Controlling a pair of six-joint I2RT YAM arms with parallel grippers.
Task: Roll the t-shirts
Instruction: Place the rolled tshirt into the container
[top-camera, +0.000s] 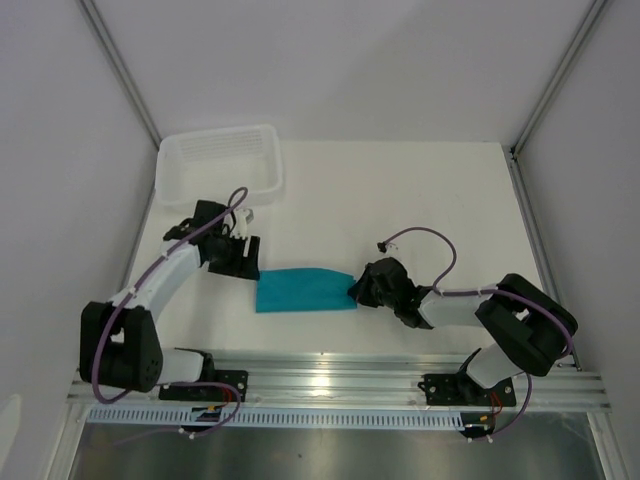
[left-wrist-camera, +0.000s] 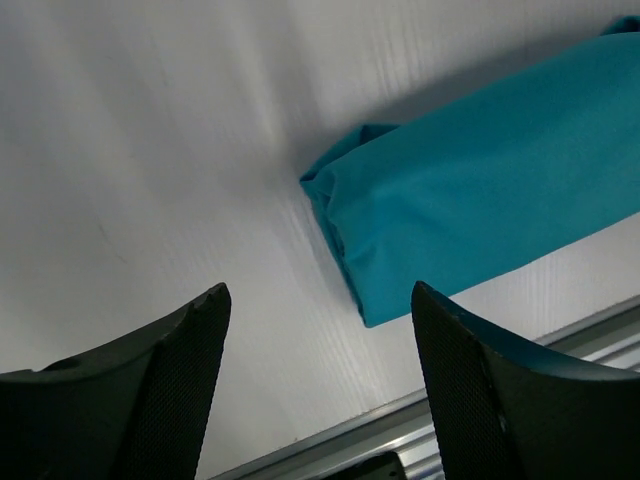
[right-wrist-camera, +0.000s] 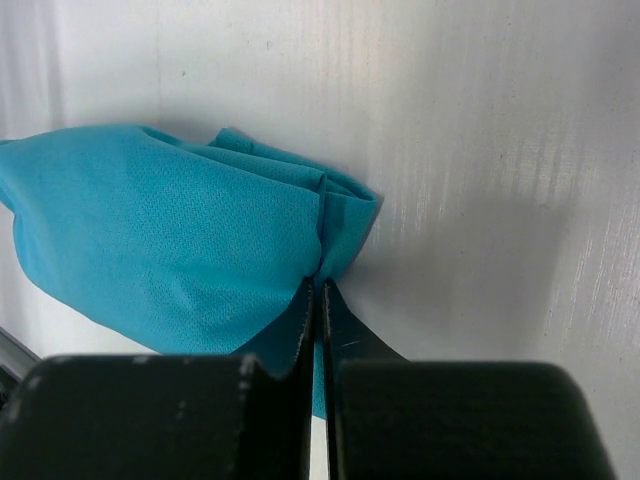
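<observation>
The teal t-shirt (top-camera: 305, 290) lies folded into a narrow band on the white table, between the two arms. My left gripper (top-camera: 243, 262) hovers just off its left end, jaws wide apart with nothing between them. In the left wrist view that folded end (left-wrist-camera: 470, 190) sits beyond the black fingers (left-wrist-camera: 470, 390), apart from them. My right gripper (top-camera: 356, 291) is at the shirt's right end, shut on a pinch of teal cloth. The right wrist view has the cloth (right-wrist-camera: 180, 240) bunching into the closed fingertips (right-wrist-camera: 318, 292).
A white plastic tray (top-camera: 220, 162) stands at the back left, just beyond the left arm. An aluminium rail (top-camera: 340, 385) runs along the near edge under both arm bases. White walls close in on the left, right and rear.
</observation>
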